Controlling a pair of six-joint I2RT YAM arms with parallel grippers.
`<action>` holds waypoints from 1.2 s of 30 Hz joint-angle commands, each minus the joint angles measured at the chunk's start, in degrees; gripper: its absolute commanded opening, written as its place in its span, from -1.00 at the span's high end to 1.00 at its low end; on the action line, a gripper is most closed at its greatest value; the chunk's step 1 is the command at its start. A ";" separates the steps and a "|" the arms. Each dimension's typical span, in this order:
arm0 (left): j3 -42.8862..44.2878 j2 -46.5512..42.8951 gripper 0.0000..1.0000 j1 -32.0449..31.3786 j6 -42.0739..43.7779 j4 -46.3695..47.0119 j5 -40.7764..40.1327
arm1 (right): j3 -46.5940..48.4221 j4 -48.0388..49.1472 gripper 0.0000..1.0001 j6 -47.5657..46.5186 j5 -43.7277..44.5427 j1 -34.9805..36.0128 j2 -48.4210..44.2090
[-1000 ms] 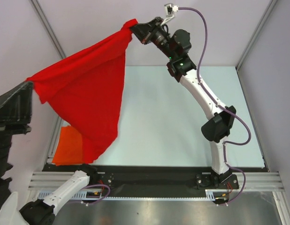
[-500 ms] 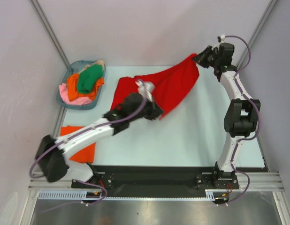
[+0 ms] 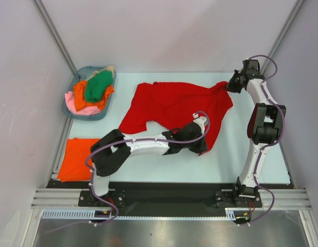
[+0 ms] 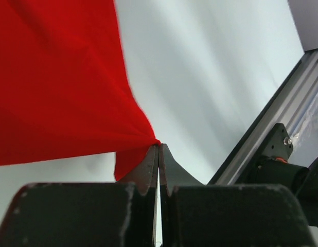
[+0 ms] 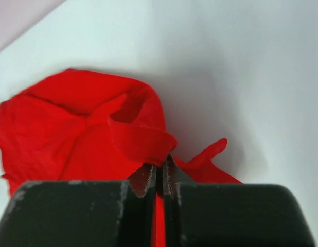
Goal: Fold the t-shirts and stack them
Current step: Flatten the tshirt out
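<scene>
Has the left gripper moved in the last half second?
Yes. The left gripper, shut on the red t-shirt, moved right and toward the near edge, away from the basket.

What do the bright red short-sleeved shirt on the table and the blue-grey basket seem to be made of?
The bright red short-sleeved shirt looks like soft, matte cloth, perhaps cotton: it lies in folds and wrinkles without shine. The blue-grey basket appears to be rigid moulded plastic: its smooth rim keeps an even shape.

The pale table (image 3: pixel 226 154) carried a red shirt (image 3: pixel 169 103) spread loosely across its middle, a folded orange shirt (image 3: pixel 79 157) near left, and a basket (image 3: pixel 67 106) far left.
</scene>
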 commanded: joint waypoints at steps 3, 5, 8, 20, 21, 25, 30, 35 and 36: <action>7.22 2.63 0.73 -3.07 0.24 1.81 4.39 | 2.00 -3.62 0.71 -5.25 9.43 0.20 -1.49; 7.93 2.11 0.19 -2.89 1.47 -1.96 3.18 | 2.09 -4.40 0.52 -6.30 10.14 0.28 -1.84; 3.90 -3.92 -0.48 -2.37 5.07 -5.74 -2.36 | 1.30 -5.81 0.06 -6.84 14.78 0.98 -3.95; -22.73 -43.05 -0.64 20.61 8.07 -14.72 -6.95 | -26.75 -0.75 -0.43 -2.54 18.86 11.08 -27.58; -23.88 -45.68 -0.62 23.10 7.98 -15.24 -6.76 | -29.70 0.85 -0.36 -1.57 17.19 12.92 -29.07; -24.33 -45.80 -0.50 32.07 7.81 -19.36 -9.48 | -43.76 6.21 -0.22 1.15 19.11 17.06 -34.26; -23.88 -41.32 -0.34 40.07 2.72 -21.68 -18.98 | -58.09 15.44 -0.07 4.94 14.36 16.37 -38.75; -28.28 -34.57 -0.20 48.59 -3.60 -14.02 -13.10 | -62.15 16.42 0.00 5.90 15.25 13.56 -42.44; -28.28 -33.24 -0.22 49.13 -3.97 -12.88 -12.57 | -62.77 16.68 0.00 6.34 14.28 12.25 -42.80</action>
